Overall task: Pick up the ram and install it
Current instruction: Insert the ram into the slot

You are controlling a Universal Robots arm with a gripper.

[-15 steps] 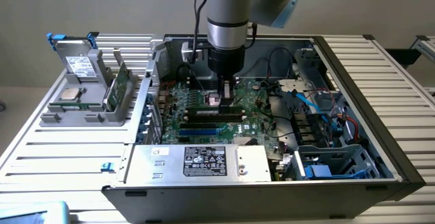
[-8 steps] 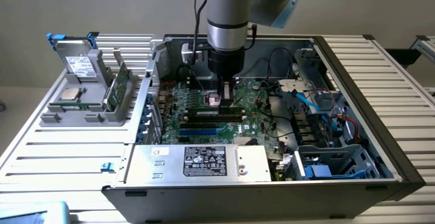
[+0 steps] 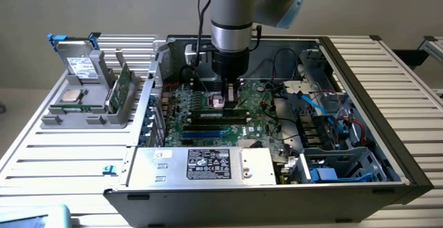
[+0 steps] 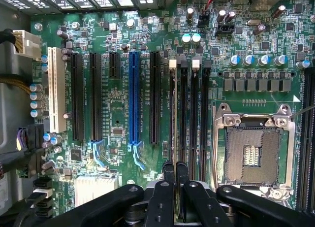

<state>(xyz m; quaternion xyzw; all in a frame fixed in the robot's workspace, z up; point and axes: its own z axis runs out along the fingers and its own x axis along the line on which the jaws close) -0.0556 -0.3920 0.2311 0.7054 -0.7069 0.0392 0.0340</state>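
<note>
Slatted table, gray wall behind. Exterior view's left: gray fixture with 1 green board upright. Centre: open case, motherboard. The ram stands in a slot; my gripper is closed, fingertips at its top edge. Can't tell if I'm pinching it.
</note>
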